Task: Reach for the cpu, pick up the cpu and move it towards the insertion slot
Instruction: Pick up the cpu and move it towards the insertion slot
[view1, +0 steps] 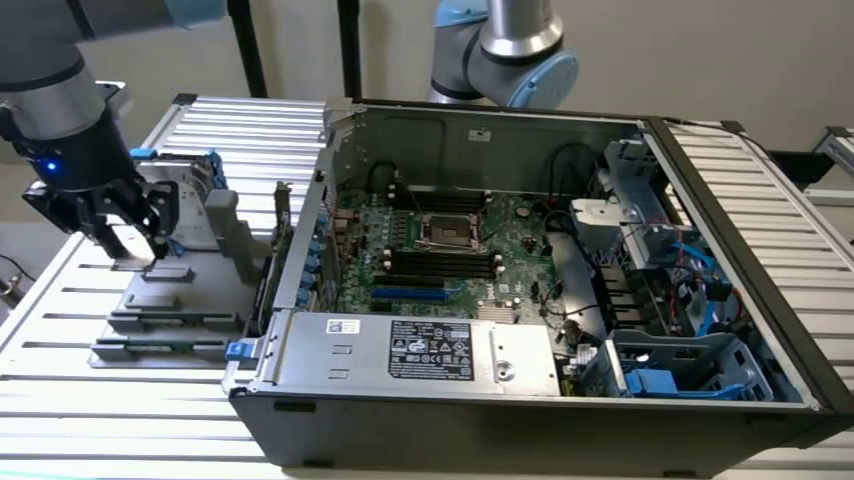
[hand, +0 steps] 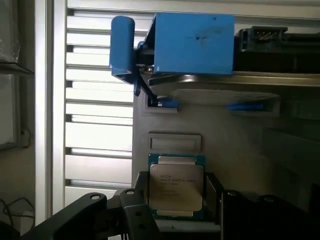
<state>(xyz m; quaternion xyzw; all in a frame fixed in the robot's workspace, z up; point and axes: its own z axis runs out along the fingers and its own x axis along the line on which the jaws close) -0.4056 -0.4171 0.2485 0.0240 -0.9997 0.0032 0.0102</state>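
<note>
dark fingers (hand: 141, 202) of the gripper (hand: 177, 182) are closed on either side of the cpu (hand: 176, 186), against its edges. the cpu is held flat between them, silvery top up, above the grey holder (hand: 240, 145). seen from the exterior view, gripper and holder sit at that view's left, well apart from the insertion slot (view1: 445, 230) on the green board (view1: 521, 225) inside the open computer case (view1: 534, 420).

Print on the cpu (hand: 176, 186) cannot be read.
</note>
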